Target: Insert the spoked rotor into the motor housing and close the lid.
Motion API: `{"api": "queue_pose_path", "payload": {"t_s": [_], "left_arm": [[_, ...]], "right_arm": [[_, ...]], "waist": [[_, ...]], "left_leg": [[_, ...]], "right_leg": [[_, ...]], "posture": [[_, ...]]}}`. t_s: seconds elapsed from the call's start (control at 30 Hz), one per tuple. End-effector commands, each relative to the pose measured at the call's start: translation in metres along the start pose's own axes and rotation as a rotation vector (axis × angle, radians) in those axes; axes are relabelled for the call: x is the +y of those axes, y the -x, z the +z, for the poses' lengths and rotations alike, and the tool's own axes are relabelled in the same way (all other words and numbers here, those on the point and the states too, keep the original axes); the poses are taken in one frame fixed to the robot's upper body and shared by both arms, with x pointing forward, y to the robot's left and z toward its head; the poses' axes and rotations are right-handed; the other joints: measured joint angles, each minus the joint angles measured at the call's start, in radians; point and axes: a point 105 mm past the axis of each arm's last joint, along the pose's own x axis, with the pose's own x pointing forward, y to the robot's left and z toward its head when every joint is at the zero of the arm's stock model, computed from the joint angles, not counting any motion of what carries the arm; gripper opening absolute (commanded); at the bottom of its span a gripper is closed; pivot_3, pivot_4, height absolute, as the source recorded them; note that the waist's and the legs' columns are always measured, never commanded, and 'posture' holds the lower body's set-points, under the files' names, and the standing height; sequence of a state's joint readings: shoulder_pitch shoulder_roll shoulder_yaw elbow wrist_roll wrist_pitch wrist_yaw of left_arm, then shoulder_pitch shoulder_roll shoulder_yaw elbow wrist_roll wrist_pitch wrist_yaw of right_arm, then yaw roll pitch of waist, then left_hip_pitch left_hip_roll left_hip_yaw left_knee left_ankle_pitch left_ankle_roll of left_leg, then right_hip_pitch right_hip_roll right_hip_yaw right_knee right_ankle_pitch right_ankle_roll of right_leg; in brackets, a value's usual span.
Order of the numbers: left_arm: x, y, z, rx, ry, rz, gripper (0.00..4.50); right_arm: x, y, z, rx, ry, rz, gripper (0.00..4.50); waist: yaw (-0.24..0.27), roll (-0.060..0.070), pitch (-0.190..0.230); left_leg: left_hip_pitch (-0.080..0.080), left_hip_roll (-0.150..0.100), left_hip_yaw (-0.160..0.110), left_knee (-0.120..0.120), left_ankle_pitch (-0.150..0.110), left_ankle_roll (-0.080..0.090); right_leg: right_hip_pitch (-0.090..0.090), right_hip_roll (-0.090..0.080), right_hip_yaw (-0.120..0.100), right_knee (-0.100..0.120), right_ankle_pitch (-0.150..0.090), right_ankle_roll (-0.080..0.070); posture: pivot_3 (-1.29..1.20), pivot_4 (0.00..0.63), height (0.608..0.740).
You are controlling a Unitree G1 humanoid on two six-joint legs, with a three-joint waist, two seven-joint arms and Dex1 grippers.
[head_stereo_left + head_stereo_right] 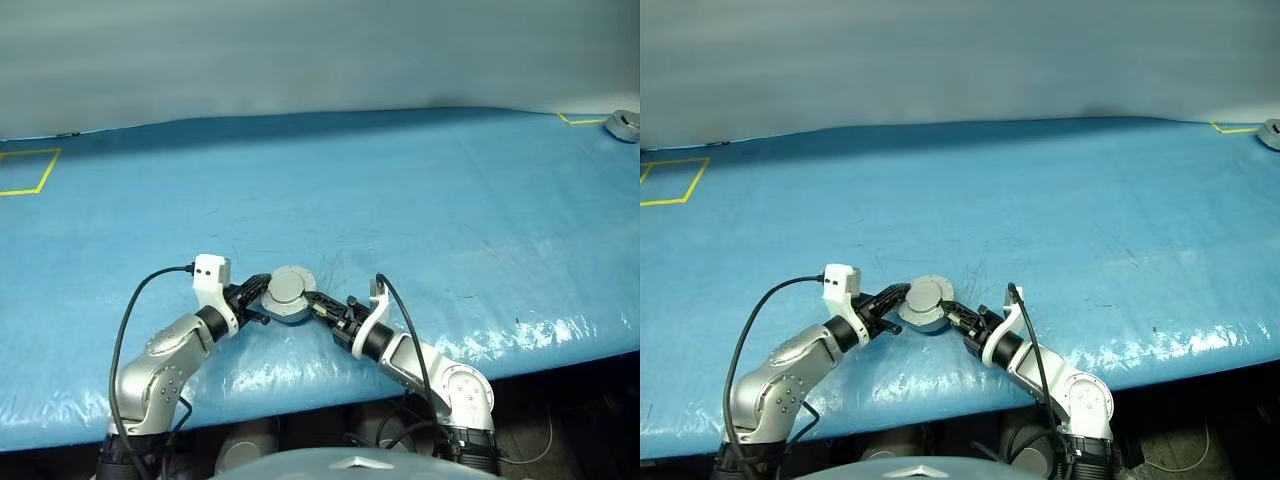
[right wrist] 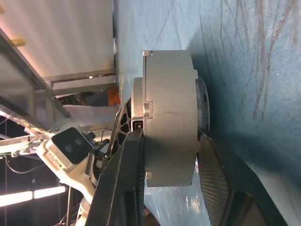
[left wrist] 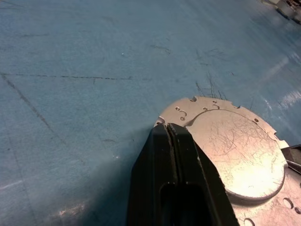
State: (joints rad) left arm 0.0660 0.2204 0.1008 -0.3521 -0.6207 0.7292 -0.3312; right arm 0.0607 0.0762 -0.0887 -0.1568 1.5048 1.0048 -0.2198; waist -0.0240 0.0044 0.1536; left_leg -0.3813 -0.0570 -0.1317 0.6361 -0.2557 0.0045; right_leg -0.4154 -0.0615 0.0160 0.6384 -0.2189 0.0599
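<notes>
The motor housing [image 1: 289, 296] sits near the front edge of the blue table [image 1: 400, 200], between the two arms, with its lid [image 3: 235, 150] closed flat on top – the plain outer face with the raised circle faces up. The right gripper [image 2: 169, 155] is clamped on the housing, one black finger against the lid side and the other under its base. The left gripper [image 3: 171, 136] comes in from the other side; its two fingers are pressed almost together, with only a thin slit between them, and their tips rest at the rim of the lid – they hold nothing. A small grey object [image 1: 623, 124] lies at the table's far right corner
</notes>
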Motion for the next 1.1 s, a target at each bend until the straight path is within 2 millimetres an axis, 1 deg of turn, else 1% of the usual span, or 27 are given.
{"api": "queue_pose_path", "payload": {"t_s": [0.03,0.07,0.1,0.17,0.27,0.3,0.37,0.43,0.53,0.6,0.73,0.87,0.93,1.0,1.1], "left_arm": [[-0.001,0.005,0.016,-0.081,0.081,-0.002,1.29],[-0.001,0.006,0.018,-0.1,0.107,0.004,1.59],[0.0,0.007,0.021,-0.136,0.128,0.013,1.99],[-0.001,0.008,0.023,-0.194,0.224,0.02,2.64],[-0.011,0.008,0.02,-0.241,0.36,-0.006,3.59],[-0.014,0.008,0.021,-0.259,0.415,-0.021,3.98],[-0.022,0.007,0.021,-0.283,0.525,-0.067,4.48],[-0.029,0.008,0.023,-0.315,0.64,-0.109,4.5],[-0.028,0.012,0.031,-0.434,0.848,-0.139,4.5],[-0.03,0.015,0.036,-0.472,0.933,-0.177,4.5],[-0.04,0.017,0.037,-0.462,1.043,-0.267,4.5],[-0.049,0.017,0.033,-0.419,1.1,-0.315,4.5],[-0.05,0.018,0.033,-0.429,1.12,-0.335,4.5],[-0.047,0.017,0.029,-0.422,1.134,-0.323,4.5],[-0.045,0.017,0.026,-0.408,1.128,-0.327,4.5]], "right_arm": [[0.032,-0.002,0.009,-0.084,-0.027,0.135,1.21],[0.034,-0.001,0.013,-0.103,-0.022,0.143,1.21],[0.038,0.0,0.018,-0.123,-0.011,0.152,1.21],[0.045,0.003,0.031,-0.166,0.021,0.169,1.21],[0.057,0.009,0.051,-0.227,0.054,0.2,1.21],[0.06,0.009,0.055,-0.237,0.065,0.207,1.21],[0.068,0.009,0.061,-0.244,0.085,0.224,1.21],[0.077,0.006,0.064,-0.245,0.102,0.248,1.21],[0.089,0.0,0.065,-0.238,0.121,0.277,1.21],[0.095,-0.003,0.064,-0.227,0.138,0.287,1.21],[0.103,-0.007,0.061,-0.203,0.155,0.311,1.21],[0.108,-0.015,0.048,-0.144,0.153,0.325,1.21],[0.109,-0.019,0.036,-0.101,0.145,0.333,1.21],[0.111,-0.021,0.026,-0.065,0.135,0.341,1.21],[0.111,-0.024,0.005,0.017,0.13,0.344,1.21]], "waist": [[0.0,0.0,0.002],[0.001,-0.001,0.003],[0.001,-0.001,0.003],[0.001,-0.002,0.005],[0.001,-0.004,0.008],[0.002,-0.004,0.009],[0.003,-0.004,0.009],[0.0,-0.004,0.009],[-0.004,-0.004,0.009],[-0.003,-0.004,0.009],[0.003,-0.004,0.009],[0.002,-0.004,0.009],[0.001,-0.004,0.009],[-0.001,-0.004,0.009],[-0.001,-0.003,0.009]], "left_leg": [[0.0,0.0,0.0,0.0,0.0,0.0],[0.0,0.0,0.0,0.0,0.0,0.0],[-0.001,-0.001,0.0,0.0,0.0,0.0],[-0.001,-0.001,0.0,0.0,0.0,0.0],[-0.003,-0.001,0.0,0.0,-0.001,0.001],[-0.003,-0.001,0.0,0.0,-0.001,0.001],[-0.004,-0.001,0.0,0.001,-0.001,0.002],[-0.004,-0.001,0.0,0.001,-0.001,0.002],[-0.004,0.0,0.0,0.0,-0.001,0.002],[-0.004,0.0,0.001,0.0,-0.001,0.002],[-0.005,-0.001,0.001,0.003,-0.001,0.001],[-0.007,-0.001,0.001,0.008,-0.001,0.001],[-0.009,-0.001,0.001,0.01,-0.001,0.001],[-0.009,-0.001,0.002,0.01,-0.001,0.001],[-0.009,-0.001,0.001,0.01,-0.001,0.002]], "right_leg": [[0.0,0.0,0.0,0.0,0.0,0.0],[0.0,0.0,0.0,0.0,0.0,0.0],[0.0,0.0,0.0,-0.001,0.0,0.0],[0.0,0.0,0.0,-0.002,0.0,0.001],[0.0,0.0,0.0,-0.005,0.002,0.002],[0.0,0.0,0.0,-0.005,0.003,0.002],[0.0,0.0,0.0,-0.006,0.004,0.0],[0.0,0.0,-0.001,-0.007,0.004,-0.001],[-0.001,0.001,0.0,-0.007,0.004,-0.002],[-0.001,0.0,0.0,-0.007,0.004,-0.003],[0.0,0.0,0.0,-0.007,0.005,-0.002],[0.0,0.0,0.0,-0.007,0.005,-0.002],[-0.001,0.0,0.001,-0.007,0.006,-0.001],[-0.001,0.001,0.001,-0.007,0.006,-0.001],[-0.001,0.001,0.001,-0.007,0.004,-0.004]], "posture": [[0.0,0.15,0.74],[0.0,0.15,0.74],[0.0,0.15,0.74],[0.0,0.15,0.74],[0.0,0.15,0.74],[0.0,0.15,0.74],[0.0,0.15,0.74],[0.0,0.15,0.74],[0.0,0.15,0.74],[0.0,0.15,0.74],[0.0,0.15,0.74],[0.0,0.15,0.74],[0.0,0.15,0.74],[0.0,0.15,0.74],[0.0,0.15,0.74]]}}
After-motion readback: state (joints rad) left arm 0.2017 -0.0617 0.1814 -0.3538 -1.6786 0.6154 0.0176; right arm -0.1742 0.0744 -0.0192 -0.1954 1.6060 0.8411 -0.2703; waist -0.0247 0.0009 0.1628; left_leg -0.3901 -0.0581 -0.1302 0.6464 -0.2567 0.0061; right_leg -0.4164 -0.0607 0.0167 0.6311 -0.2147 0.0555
